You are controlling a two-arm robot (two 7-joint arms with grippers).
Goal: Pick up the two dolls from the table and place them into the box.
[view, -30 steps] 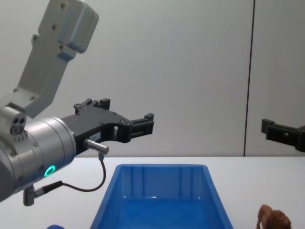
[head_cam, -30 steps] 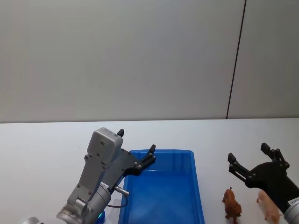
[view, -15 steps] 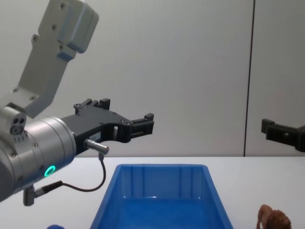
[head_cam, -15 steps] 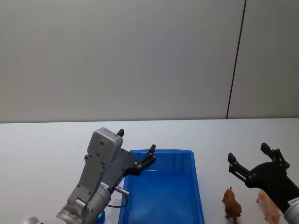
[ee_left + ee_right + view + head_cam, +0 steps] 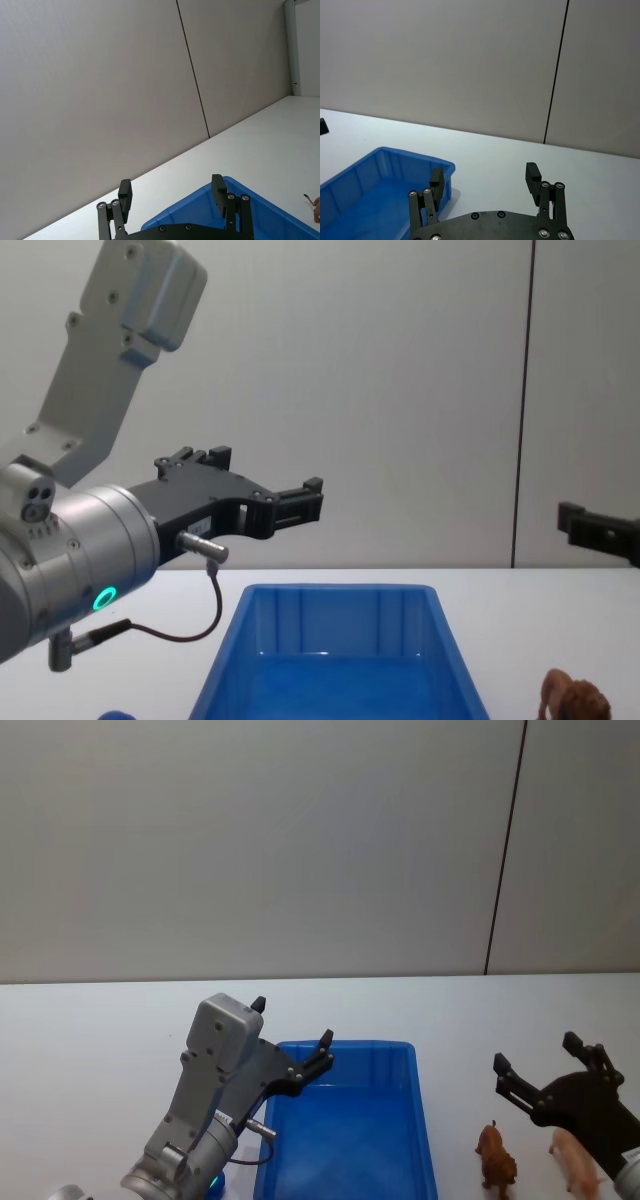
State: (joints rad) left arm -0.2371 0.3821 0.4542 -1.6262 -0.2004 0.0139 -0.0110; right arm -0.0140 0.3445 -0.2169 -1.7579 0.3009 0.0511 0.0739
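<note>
white worktop (image 5: 100,1030): left pincer (image 5: 292,1022) spread, raised at left edge of blue box (image 5: 345,1046); right pincer (image 5: 536,1055) spread, raised near lion (image 5: 495,1152) and pig (image 5: 575,1160), both standing right of it.

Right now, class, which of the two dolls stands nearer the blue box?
The brown lion: it stands on the table just right of the box, while the pale pink pig stands farther right, beyond the lion.

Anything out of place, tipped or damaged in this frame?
Nothing stands out. The lion and pig stand on the table to the right of the blue box, which sits flat. The left gripper and right gripper hover open.
</note>
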